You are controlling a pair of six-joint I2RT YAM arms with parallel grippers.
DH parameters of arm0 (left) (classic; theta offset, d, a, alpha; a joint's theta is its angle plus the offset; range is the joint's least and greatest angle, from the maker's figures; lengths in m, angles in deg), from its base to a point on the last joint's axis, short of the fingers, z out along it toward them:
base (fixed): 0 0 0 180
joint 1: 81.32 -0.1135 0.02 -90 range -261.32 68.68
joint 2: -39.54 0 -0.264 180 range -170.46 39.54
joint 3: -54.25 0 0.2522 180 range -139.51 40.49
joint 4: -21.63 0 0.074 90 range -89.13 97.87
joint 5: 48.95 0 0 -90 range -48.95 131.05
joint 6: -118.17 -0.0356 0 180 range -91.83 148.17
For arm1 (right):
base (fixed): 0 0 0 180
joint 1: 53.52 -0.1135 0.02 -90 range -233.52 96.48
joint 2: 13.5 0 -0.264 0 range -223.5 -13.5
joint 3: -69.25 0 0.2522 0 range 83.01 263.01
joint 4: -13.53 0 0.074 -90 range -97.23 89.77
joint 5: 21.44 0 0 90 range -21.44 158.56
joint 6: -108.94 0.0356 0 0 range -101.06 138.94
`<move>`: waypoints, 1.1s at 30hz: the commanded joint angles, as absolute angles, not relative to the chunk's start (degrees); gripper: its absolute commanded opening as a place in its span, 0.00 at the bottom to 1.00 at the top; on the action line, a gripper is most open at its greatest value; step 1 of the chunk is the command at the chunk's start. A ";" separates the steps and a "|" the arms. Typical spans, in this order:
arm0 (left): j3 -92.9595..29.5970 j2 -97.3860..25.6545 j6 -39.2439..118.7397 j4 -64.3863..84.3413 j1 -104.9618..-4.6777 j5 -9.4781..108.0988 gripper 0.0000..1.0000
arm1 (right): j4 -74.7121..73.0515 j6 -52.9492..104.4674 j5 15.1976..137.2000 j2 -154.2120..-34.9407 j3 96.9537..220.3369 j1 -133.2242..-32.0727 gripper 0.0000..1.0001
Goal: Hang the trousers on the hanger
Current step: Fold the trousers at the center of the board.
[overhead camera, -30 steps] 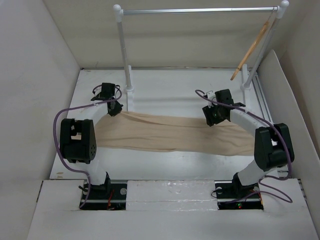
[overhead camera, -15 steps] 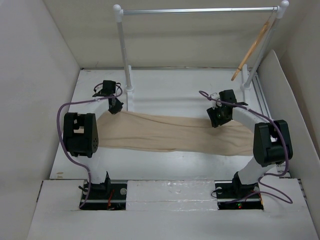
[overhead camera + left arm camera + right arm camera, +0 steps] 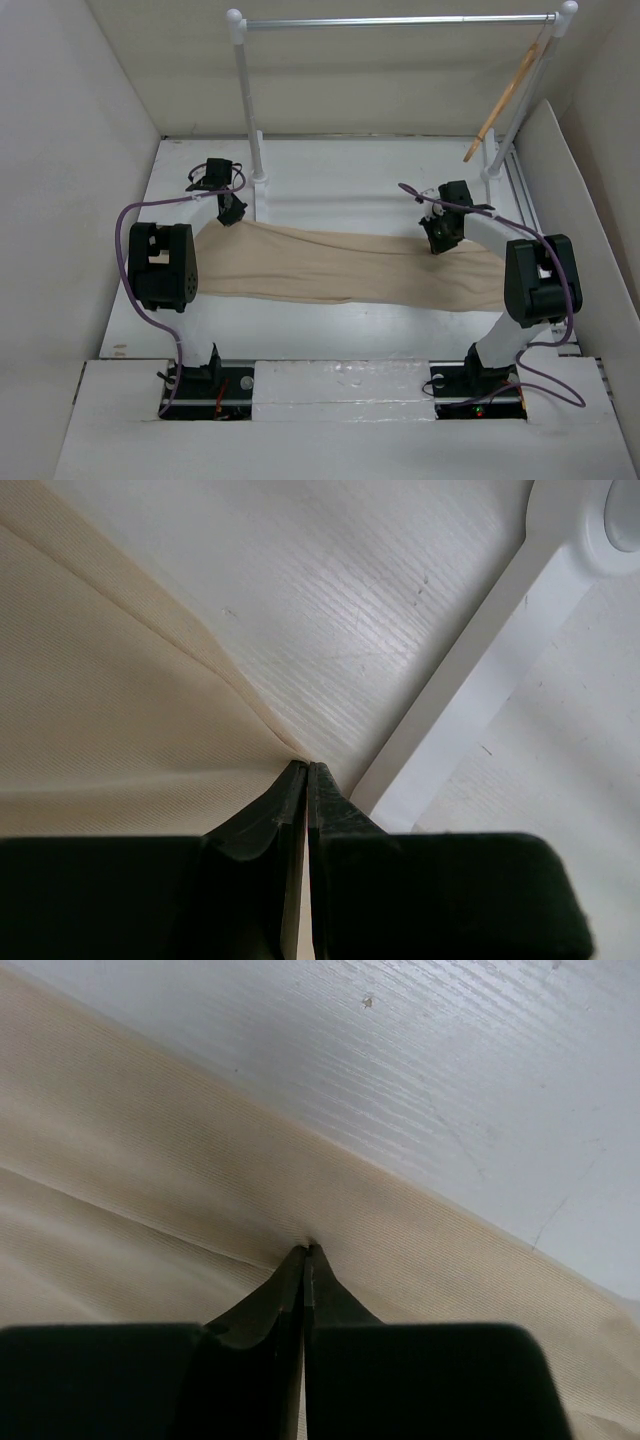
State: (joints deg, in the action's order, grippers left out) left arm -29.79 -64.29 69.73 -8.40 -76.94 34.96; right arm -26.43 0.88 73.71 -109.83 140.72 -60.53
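Trousers: we see the beige trousers [image 3: 340,265] spread across the middle of the bench [image 3: 340,170], running from 9 o'clock to 3 o'clock between the two arms.
Left gripper: the left gripper [image 3: 232,208] is pinched tight on the cloth's far corner, at the trousers' 10 o'clock, just beside the white rack foot [image 3: 470,700].
Right gripper: the right gripper [image 3: 440,238] is clamped on a fold just inside the far edge at the trousers' 2 o'clock, and the fabric puckers at its tips.
Hanger: the wooden hanger [image 3: 505,100] hangs tilted from the right end of the silver rail [image 3: 395,20], at the bench's 1 o'clock, bare and well apart from the trousers.
Done: we judge both grasps made and the cloth stretched out.
Left: the lift, the carry toward 1 o'clock and the draping over the hanger. We cannot tell whether the gripped edge is off the bench.
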 commanded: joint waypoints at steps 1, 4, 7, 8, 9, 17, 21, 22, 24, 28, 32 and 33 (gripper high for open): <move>-31.67 -64.17 68.95 -8.83 -77.36 33.93 0.00 | -25.90 1.28 74.10 -109.13 143.13 -59.85 0.03; -31.67 -64.08 68.69 -8.83 -77.36 33.49 0.00 | -26.51 1.54 73.22 -108.16 144.79 -60.46 0.00; -31.76 -64.26 68.33 -9.00 -77.36 33.05 0.00 | -27.48 1.63 72.34 -108.59 147.26 -60.46 0.00; -31.93 -64.17 68.25 -9.00 -77.36 32.96 0.00 | -27.57 1.72 72.08 -108.94 147.87 -60.46 0.00; -31.93 -64.34 68.07 -9.00 -77.36 32.88 0.00 | -27.92 1.72 71.90 -109.38 148.57 -60.46 0.00; -32.28 -65.49 66.84 -9.18 -77.36 32.00 0.00 | -26.96 1.46 70.23 -117.11 154.11 -59.32 0.00; -32.99 -66.89 66.31 -9.53 -77.36 30.33 0.00 | -25.90 1.89 69.79 -119.48 155.34 -58.18 0.00; -33.16 -66.90 66.23 -9.35 -77.36 30.07 0.00 | -25.46 2.15 69.27 -119.58 155.43 -58.18 0.00; -32.90 -66.55 66.14 -8.74 -77.36 29.10 0.00 | -23.98 2.86 68.91 -119.32 155.52 -58.18 0.00; -31.41 -64.79 66.49 -5.32 -77.36 28.83 0.00 | -22.47 4.70 66.28 -119.23 155.61 -58.70 0.00; -32.90 -65.75 66.58 -6.45 -77.36 29.62 0.04 | -23.17 5.58 66.36 -118.27 155.79 -60.02 0.31; -32.99 -65.32 66.05 -6.54 -77.36 29.88 0.19 | -23.78 5.59 66.71 -117.39 155.44 -60.03 0.45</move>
